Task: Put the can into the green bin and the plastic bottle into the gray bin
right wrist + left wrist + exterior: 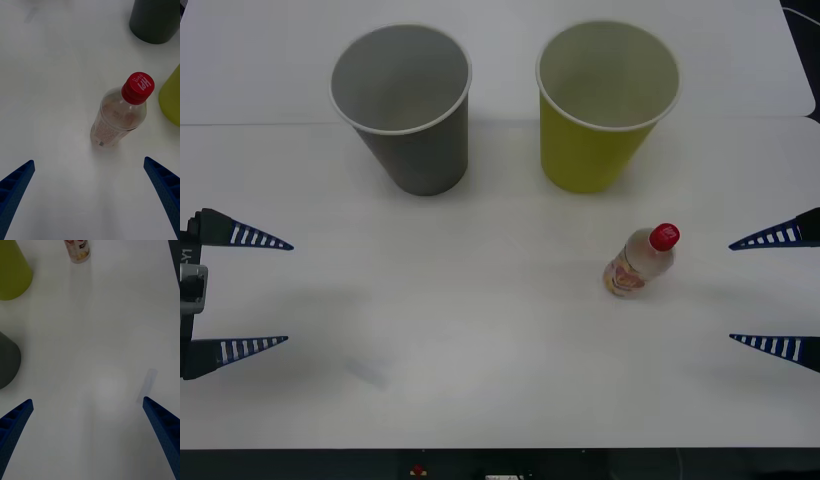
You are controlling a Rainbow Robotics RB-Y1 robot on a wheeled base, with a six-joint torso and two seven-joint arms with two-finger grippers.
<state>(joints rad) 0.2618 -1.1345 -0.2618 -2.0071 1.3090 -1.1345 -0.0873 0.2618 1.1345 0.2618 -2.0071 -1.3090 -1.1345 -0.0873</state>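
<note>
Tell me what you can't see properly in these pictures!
- Inside the yellow-green cup-shaped bin, front view: its own wall hides the bottom, so no can is visible.
- Small clear plastic bottle, left wrist view: cap cut off by the edge.
- Gray cup-shaped bin, right wrist view: rim cut off.

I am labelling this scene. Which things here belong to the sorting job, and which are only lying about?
Belong to the job: plastic bottle, upright; gray bin; green bin; right gripper, open beside the bottle; left gripper, open.

Only lying about: nothing but the white table.
</note>
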